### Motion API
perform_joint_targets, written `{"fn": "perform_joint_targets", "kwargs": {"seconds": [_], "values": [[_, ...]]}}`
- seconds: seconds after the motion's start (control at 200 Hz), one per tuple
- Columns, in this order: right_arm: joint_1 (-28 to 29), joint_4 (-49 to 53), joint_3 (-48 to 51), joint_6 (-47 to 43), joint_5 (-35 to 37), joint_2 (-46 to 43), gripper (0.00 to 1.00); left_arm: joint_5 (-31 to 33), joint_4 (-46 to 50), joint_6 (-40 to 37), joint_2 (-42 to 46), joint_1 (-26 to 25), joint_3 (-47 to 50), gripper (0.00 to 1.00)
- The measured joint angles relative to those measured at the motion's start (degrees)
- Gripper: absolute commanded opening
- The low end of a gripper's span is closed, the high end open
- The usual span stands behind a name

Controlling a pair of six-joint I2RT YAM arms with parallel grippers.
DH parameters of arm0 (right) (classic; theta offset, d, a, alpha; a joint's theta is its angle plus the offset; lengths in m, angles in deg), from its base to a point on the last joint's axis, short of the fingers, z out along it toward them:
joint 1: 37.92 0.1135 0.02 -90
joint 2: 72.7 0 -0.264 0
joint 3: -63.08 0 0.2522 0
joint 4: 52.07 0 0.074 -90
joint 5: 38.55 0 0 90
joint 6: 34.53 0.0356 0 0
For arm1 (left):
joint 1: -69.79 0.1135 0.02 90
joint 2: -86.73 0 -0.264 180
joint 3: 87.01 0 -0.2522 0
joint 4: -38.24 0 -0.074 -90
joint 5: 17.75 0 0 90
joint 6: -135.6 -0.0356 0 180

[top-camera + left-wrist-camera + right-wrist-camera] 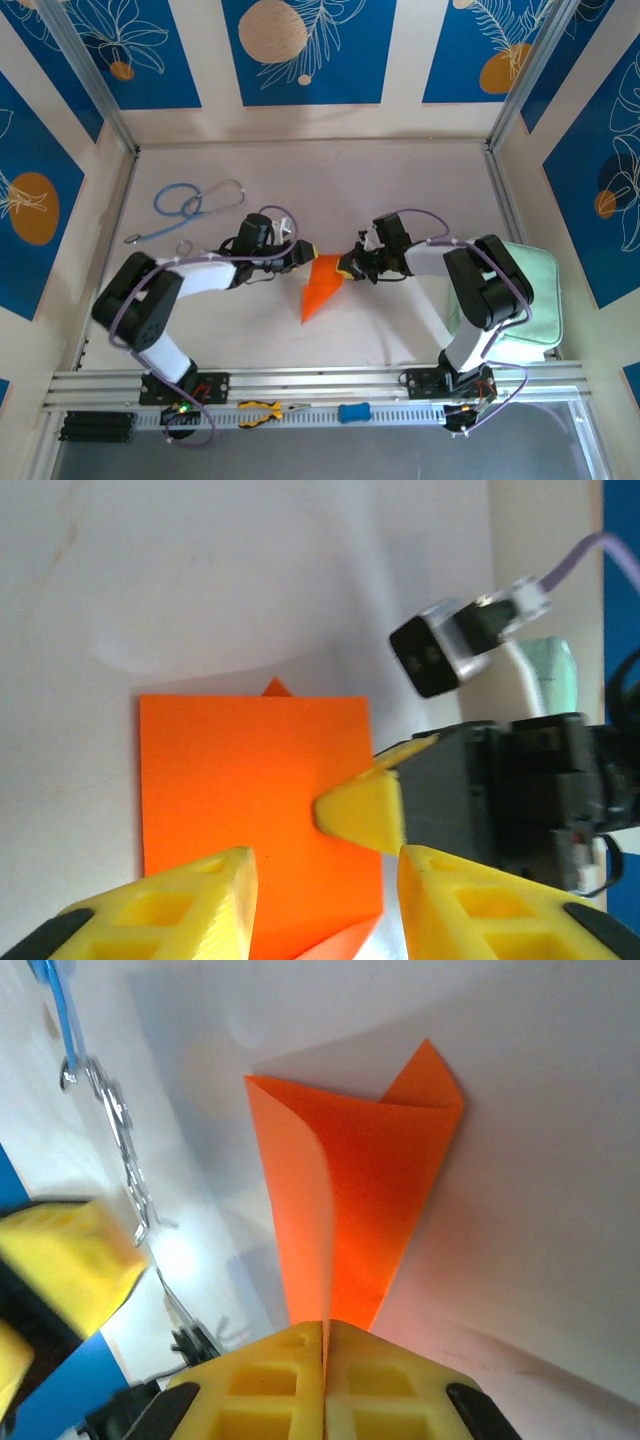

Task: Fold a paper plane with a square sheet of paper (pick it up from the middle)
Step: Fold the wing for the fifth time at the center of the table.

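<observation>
The square sheet of paper (320, 290) is bright orange and folded into a narrow wedge pointing toward the near edge, in mid-table between the two arms. My right gripper (325, 1325) is shut on a raised fold of it, the paper's thin edge pinched between the yellow pads. In the left wrist view the right gripper (360, 810) presses on the sheet's (255, 780) right edge. My left gripper (325, 858) is open, its fingers standing apart on either side of the sheet's lower right corner, gripping nothing. From above, the left gripper (312, 252) and the right gripper (345, 268) meet at the wedge's wide far end.
A blue stethoscope (195, 205) lies at the back left, its tube (55, 1010) close to the left arm. A pale green pad (525, 300) sits under the right arm. Pliers (265, 410) and a small blue object (353, 412) rest on the front rail.
</observation>
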Motion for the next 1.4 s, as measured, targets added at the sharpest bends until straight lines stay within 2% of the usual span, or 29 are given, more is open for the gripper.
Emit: {"fn": "perform_joint_targets", "kwargs": {"seconds": [0.12, 0.25, 0.415, 0.61, 0.88, 1.4], "values": [[0.0, -0.2, 1.4, 3.7, 2.5, -2.3, 0.07, 5.5, 6.4, -6.2, 7.0, -3.3, -0.2, 0.38], [0.0, 0.0, 2.2, 6.7, 4.6, -3.2, 0.07, 12.9, 12.8, -13.3, 10.4, -11.2, -0.1, 0.39], [0.0, 0.3, 2.3, 8.3, 5.6, -3.7, 0.07, 22.6, 18.3, -18.9, 10.1, -21.1, 0.1, 0.41], [0.1, 1.3, 2.3, 9.0, 5.9, -3.8, 0.07, 33.2, 22.6, -21.9, 4.1, -27.8, -1.6, 0.45], [0.4, 2.0, 2.3, 9.1, 5.9, -3.8, 0.07, 42.7, 26.5, -23.8, -1.8, -30.6, -6.3, 0.45], [0.4, 2.4, 2.1, 9.1, 5.9, -3.8, 0.07, 50.1, 29.8, -25.3, -5.4, -32.8, -8.4, 0.38]]}}
